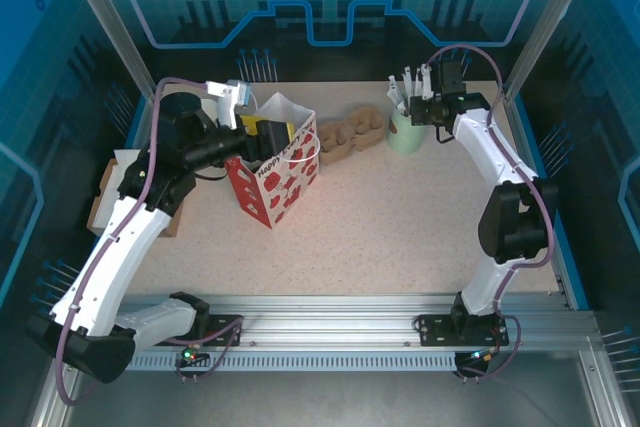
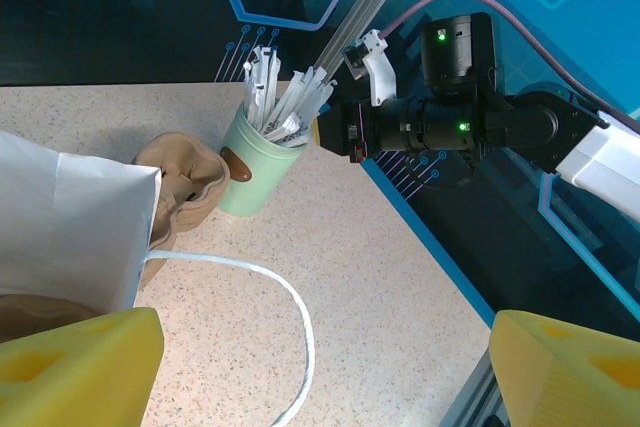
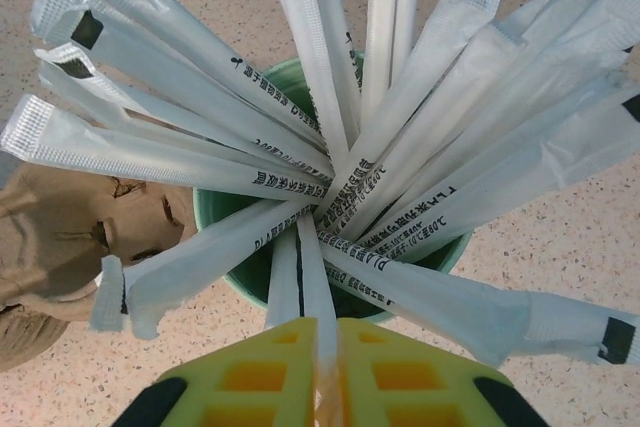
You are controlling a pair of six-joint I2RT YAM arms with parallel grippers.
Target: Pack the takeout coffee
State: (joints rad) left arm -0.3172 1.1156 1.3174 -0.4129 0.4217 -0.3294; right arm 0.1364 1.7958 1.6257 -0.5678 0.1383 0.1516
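Right wrist: right gripper (image 3: pixel 318 372) clenched on a white wrapped stick (image 3: pixel 322 297) in mint-green cup (image 3: pixel 212 212).
Beside the red-and-white paper bag (image 1: pixel 282 185), left gripper (image 2: pixel 325 367) hangs released.

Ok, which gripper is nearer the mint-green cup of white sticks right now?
Right. The right gripper is just above the mint-green cup, fingers closed on one wrapped stick. The left gripper hangs open over the red-and-white bag, farther off.
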